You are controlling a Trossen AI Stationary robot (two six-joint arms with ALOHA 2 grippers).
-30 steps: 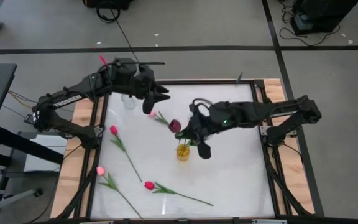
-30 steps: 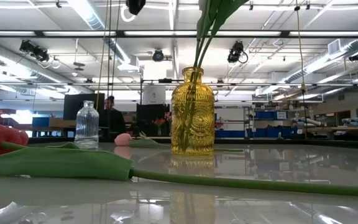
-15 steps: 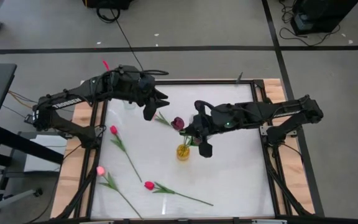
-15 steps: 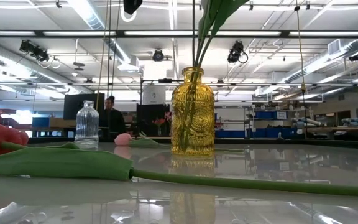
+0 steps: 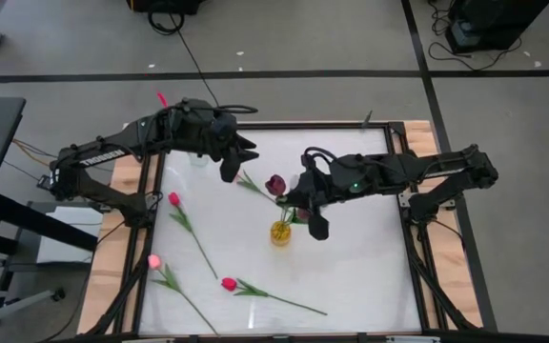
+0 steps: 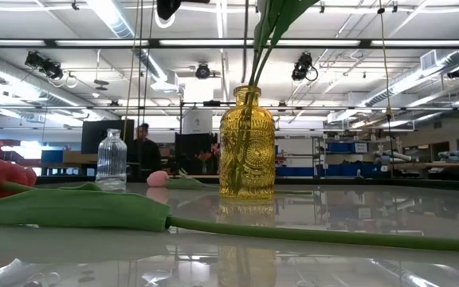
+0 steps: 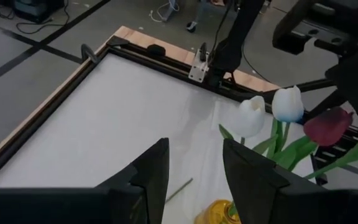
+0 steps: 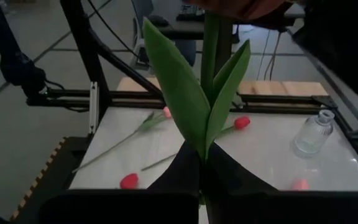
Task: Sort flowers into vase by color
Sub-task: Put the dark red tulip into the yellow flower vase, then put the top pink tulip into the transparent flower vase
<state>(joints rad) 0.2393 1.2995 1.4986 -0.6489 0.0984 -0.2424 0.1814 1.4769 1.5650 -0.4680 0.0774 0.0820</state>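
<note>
Above the table's far-left quarter, the left gripper [image 5: 229, 164] was held with fingers parted and nothing between them, near the clear glass bottle [image 5: 196, 155]. On the white tabletop [image 5: 351, 267], four flowers were laid loose: two red tulips and two pink tulips. At centre, the amber glass vase [image 5: 280, 232] was seen with stems already in it. Just right of it, the right gripper [image 5: 298, 205] was clamped on the stem of the dark purple tulip [image 5: 275, 184], held over the vase.

Risk, as judged: the vase might be tipped if the stem caught its narrow neck; the white tulips [image 7: 272, 109] might be dragged out by the crowding leaves.

Not determinable: the stem tip's position relative to the vase mouth, which was hidden by the arm from above; the flower heads, which were cut off in the low view.
</note>
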